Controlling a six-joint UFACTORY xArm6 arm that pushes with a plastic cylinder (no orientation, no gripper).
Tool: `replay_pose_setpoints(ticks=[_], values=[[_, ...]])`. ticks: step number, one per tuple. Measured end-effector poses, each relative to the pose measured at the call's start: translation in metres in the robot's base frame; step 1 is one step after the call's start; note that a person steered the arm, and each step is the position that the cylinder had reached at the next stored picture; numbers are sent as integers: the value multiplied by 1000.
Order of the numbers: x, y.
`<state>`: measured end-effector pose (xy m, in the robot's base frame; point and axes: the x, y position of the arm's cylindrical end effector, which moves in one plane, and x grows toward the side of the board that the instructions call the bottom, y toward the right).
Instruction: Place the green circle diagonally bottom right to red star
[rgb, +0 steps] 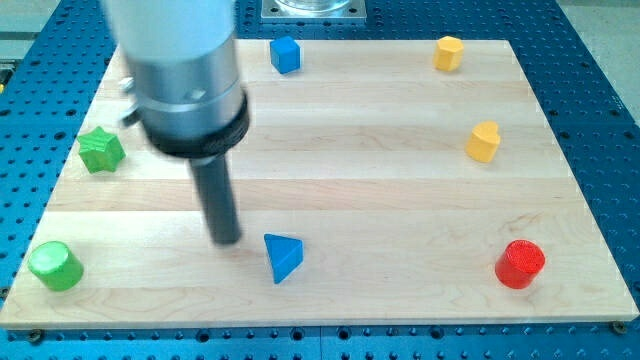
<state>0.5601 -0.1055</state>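
The green circle (54, 266) sits near the board's bottom left corner. The red star is hidden behind the arm's body at the view's top left. My tip (226, 240) rests on the board just left of the blue triangle (282, 257), well to the right of the green circle. The arm looks motion-blurred.
A green star (101, 150) lies at the left edge. A blue cube (285, 54) and a yellow hexagon (449, 52) sit along the top. A yellow block (483, 142) is at the right, a red cylinder (520, 264) at the bottom right. The wooden board (380, 190) lies on a blue perforated table.
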Motion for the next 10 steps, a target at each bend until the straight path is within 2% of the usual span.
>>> replay_pose_setpoints(ticks=[1,3,4,5,6,7,8,9,10], values=[[57,-16],[52,-152],[50,-191],[6,-167],[-9,-107],[-1,-77],[10,-85],[49,-107],[56,-60]])
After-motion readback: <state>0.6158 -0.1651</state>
